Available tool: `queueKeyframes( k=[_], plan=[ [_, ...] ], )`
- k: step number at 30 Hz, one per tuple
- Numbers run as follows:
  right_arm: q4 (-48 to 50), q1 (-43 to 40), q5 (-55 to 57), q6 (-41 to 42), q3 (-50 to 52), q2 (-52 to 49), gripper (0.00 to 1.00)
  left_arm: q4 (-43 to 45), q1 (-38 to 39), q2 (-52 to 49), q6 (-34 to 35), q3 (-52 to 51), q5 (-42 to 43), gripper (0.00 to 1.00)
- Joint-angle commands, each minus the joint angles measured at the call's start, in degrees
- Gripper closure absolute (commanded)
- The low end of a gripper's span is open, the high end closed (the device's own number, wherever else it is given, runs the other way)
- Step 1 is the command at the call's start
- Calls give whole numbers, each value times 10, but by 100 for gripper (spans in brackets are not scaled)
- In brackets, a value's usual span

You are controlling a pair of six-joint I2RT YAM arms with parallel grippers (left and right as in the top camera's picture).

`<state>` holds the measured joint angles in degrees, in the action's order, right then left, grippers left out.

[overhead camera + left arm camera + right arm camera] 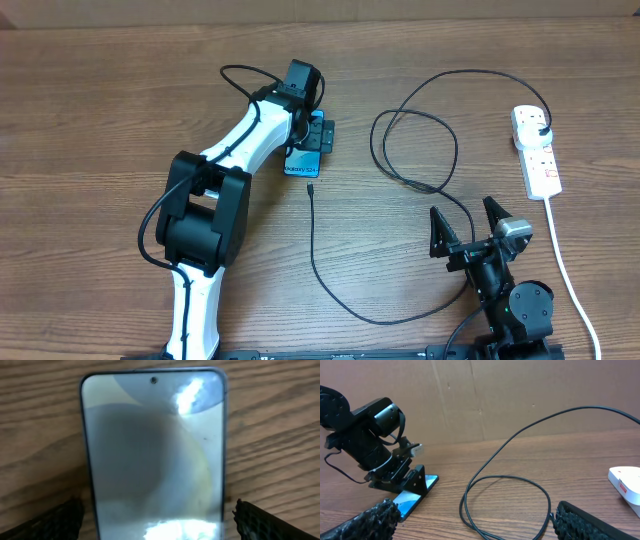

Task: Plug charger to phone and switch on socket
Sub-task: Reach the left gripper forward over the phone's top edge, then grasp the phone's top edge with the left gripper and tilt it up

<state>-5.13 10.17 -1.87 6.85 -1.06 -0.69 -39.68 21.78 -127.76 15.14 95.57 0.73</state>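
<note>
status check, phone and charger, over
Left end effector open over phone. Right end effector open, empty. Charger not in phone, tip lying near it. Nothing blocking.

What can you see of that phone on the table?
The phone is a slim rectangle with rounded corners, lying flat, screen up, on the wooden table. Its glossy screen glows light blue with small text near one end and has a tiny camera hole by a short edge. The left hand hangs over it, open, a finger on each side. The tip of the black cable lies just off its near end, unplugged.
</note>
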Motion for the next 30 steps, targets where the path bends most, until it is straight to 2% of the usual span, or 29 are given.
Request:
queueKeyframes(
  k=[1, 11, 16, 24, 30],
  plan=[
    [3, -2, 8, 2, 6, 5, 0, 5, 1, -23, 13, 12, -6, 0],
    [3, -2, 8, 2, 6, 5, 0, -5, 10, -23, 16, 12, -72, 6],
    [3, -2, 8, 2, 6, 5, 0, -3, 17, -23, 16, 12, -73, 9],
    [3, -2, 8, 2, 6, 5, 0, -9, 17, -23, 18, 12, -73, 21],
    [3, -2, 8, 2, 6, 5, 0, -19, 17, -23, 19, 12, -73, 23]
  ],
)
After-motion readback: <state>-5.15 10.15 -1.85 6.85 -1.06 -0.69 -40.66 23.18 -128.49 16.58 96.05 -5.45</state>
